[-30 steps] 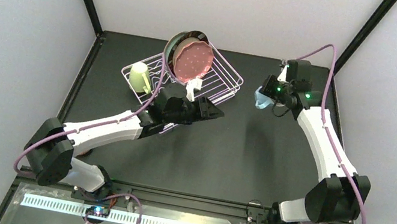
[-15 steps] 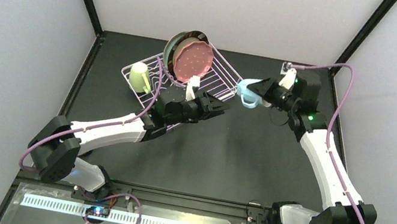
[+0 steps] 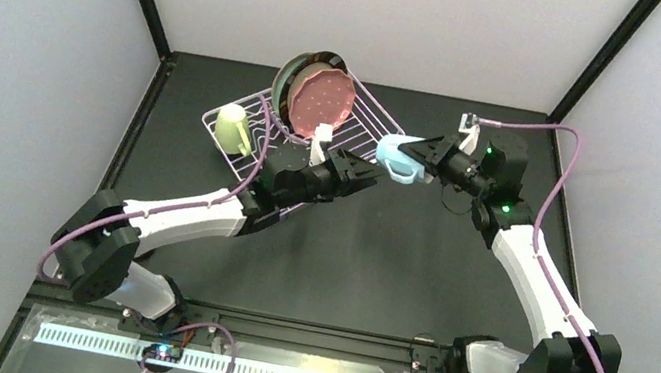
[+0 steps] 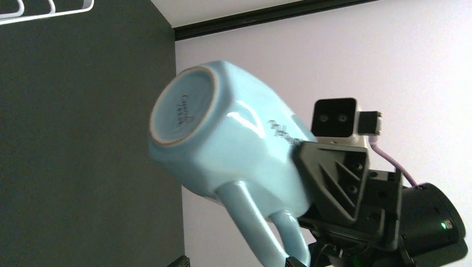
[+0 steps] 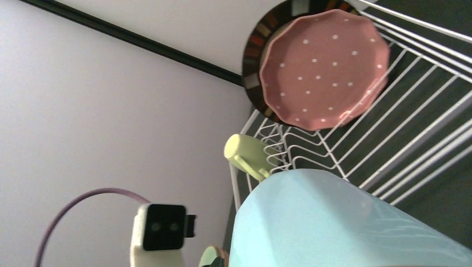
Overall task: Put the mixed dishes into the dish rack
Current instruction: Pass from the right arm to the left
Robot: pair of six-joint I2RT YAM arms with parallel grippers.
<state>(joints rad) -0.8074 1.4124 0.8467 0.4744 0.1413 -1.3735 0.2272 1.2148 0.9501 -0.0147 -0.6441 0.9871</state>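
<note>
In mid-air by the rack's right corner, the blue mug hangs on its side, base toward the left claw, handle pointing toward the front of the table. It's not in the rack yet, and I can't tell if it sits over wire or over bare table

Risks, as I read it:
- looks like a handover setup. If the right claw lets go before the left has a firm bite, the mug drops onto the table or the rack edge. It's glazed ceramic, so slippery, and it would chip
- the grip is only on the wall near the rim, so the mug's weight hangs out in front of the fingers. A bump from the left claw could twist it loose
- the left claw faces a wide flat base, which is poor to pinch. The wall or the handle is safer
- the pink plate and the dark-rimmed plate stand on edge at the far side of the rack and the green mug sits at its left end, so a wide swing in could knock the plates over

Claws:
- right: clamped on the blue mug. One finger shows against the outer wall in the left wrist view, the other is hidden, presumably inside
- left: jaws spread wide, holding nothing, near the mug's base but apart from it
</note>
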